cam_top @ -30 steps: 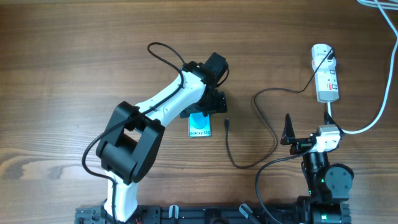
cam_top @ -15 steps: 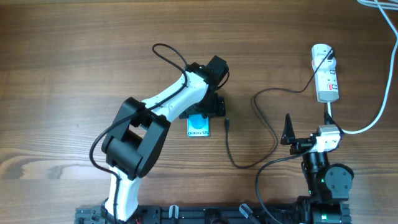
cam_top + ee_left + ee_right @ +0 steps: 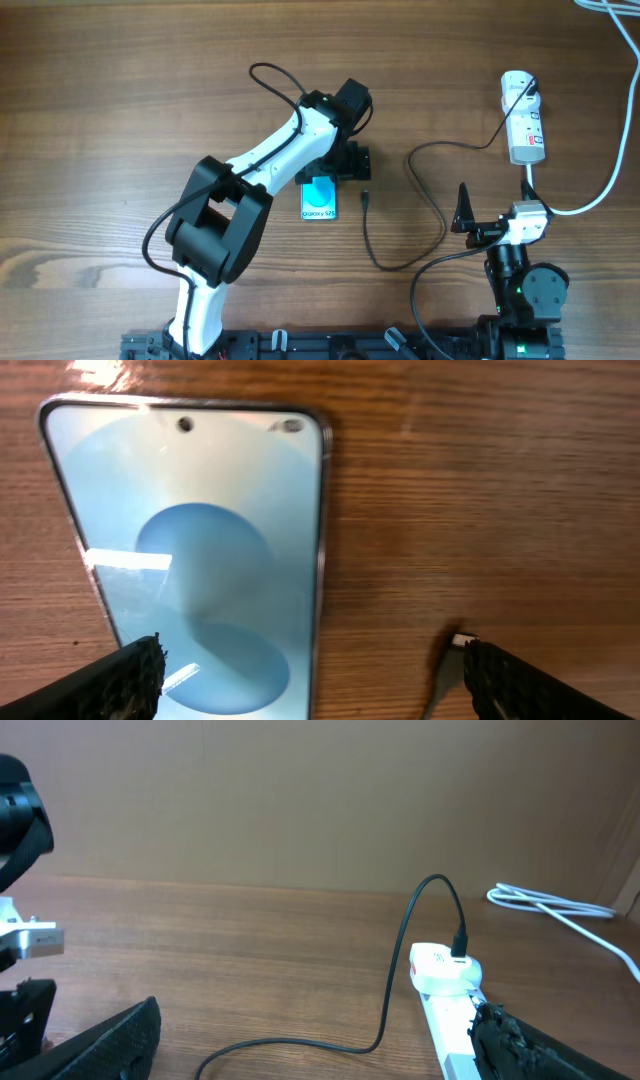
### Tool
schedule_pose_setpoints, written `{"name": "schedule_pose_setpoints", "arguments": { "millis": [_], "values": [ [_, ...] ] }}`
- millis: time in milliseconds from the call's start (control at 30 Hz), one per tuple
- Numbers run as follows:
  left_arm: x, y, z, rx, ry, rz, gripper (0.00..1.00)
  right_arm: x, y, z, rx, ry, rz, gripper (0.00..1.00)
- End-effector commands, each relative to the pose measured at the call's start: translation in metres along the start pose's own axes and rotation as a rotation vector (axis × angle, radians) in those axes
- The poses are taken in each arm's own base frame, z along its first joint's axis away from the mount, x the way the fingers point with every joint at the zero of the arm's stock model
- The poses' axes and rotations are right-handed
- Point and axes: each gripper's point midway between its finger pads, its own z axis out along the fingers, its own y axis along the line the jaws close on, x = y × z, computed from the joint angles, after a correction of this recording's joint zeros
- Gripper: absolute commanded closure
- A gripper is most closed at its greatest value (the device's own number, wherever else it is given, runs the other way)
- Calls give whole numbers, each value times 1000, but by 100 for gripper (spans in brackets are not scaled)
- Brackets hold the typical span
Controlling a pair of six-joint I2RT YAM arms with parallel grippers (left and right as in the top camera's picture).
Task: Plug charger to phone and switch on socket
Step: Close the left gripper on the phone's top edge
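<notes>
Your left tool (image 3: 312,678) spread above flat cyan-screen phone (image 3: 200,550). Thin black charger cable (image 3: 364,230) likely limp; pinch stiff plug tip (image 3: 366,198).

A wooden table (image 3: 100,100) is filling the overhead view, its grain running left to right. A thick white lead (image 3: 608,188) is curving across its right side. In the right wrist view, a plain brown wall (image 3: 300,790) is rising behind the table.

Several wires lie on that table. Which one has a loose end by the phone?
The thin black curly cable: its free plug tip lies beside the flat turquoise-screened phone. The thick white lead runs away out of view instead.
</notes>
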Motion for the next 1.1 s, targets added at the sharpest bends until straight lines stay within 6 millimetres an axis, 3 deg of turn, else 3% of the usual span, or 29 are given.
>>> {"name": "schedule_pose_setpoints", "arguments": {
  "millis": [0, 300, 533, 800, 1067],
  "values": [
    [-6, -2, -2, 2, -9, 61, 0, -1, 0, 0, 4, -5, -3, 0],
    [-13, 29, -2, -73, -8, 13, 0, -1, 0, 0, 4, -5, -3, 0],
    [-7, 19, 13, -15, 5, 20, 0, -1, 0, 0, 4, -5, -3, 0],
    [-8, 36, 20, -92, -20, -12, 0, -1, 0, 0, 4, -5, -3, 0],
    [-7, 37, 20, -93, -18, -12, 0, -1, 0, 0, 4, -5, -3, 0]
  ]
}}
